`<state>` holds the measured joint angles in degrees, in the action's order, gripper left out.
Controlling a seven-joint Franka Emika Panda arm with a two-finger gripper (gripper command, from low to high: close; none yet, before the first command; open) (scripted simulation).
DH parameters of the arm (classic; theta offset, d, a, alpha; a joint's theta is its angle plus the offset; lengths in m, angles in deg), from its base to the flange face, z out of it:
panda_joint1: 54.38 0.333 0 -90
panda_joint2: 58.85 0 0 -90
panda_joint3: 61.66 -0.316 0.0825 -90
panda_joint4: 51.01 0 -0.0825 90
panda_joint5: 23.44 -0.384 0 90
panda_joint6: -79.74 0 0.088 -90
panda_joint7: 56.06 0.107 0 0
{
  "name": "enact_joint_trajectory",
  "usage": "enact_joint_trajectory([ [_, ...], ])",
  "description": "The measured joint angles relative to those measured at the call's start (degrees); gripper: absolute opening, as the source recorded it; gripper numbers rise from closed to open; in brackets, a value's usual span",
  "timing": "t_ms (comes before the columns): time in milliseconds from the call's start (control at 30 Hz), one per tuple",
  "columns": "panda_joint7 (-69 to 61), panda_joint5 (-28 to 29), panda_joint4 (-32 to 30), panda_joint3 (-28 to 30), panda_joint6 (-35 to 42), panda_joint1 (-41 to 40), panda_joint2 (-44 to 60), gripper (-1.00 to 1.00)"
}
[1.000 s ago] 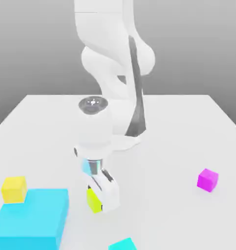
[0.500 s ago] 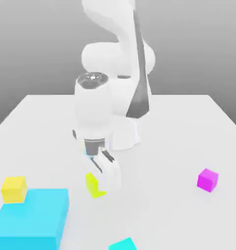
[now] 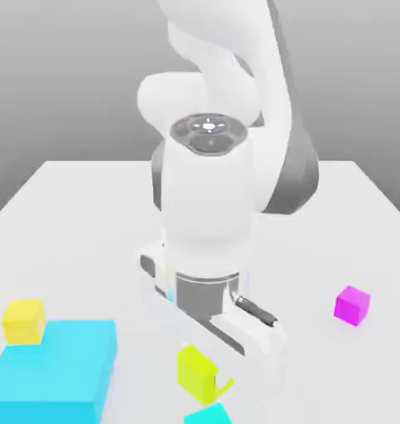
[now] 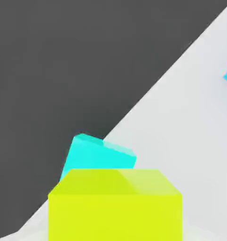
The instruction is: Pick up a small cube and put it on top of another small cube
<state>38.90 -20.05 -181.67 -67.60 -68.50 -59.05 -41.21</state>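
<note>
Your pincer (image 3: pixel 209 383)'s clamped on the lime cube (image 3: pixel 196 374); lower it off-centre and it'll probably tip off the turquoise cube (image 3: pixel 209 416).

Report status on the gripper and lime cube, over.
Gripper shut on lime cube. Cube appears held up near the small cyan cube, not stacked. Nothing seen between them.

I note a glossy white arm with smooth, rounded link casings and dark grey panels (image 3: pixel 294 182). Above the fingers, I record a white cylindrical wrist housing (image 3: pixel 208 203), a shiny grey end cap (image 3: pixel 209 132), a grey collar (image 3: pixel 207 294) and a white, elongated hand body (image 3: pixel 244 335) with black slots.
</note>
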Motion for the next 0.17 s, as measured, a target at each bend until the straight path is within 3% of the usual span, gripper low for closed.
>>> enact_joint_trajectory([
  [33, 0.3, 0.4, 0.2, 0.2, -1.7, 0.2, 2.0, -1.00],
  [67, 0.5, 0.7, 0.4, 0.5, -3.3, 0.5, 3.7, 1.00],
  [167, 0.5, 0.7, 0.4, 0.5, -3.3, 0.5, 3.7, 1.00],
])
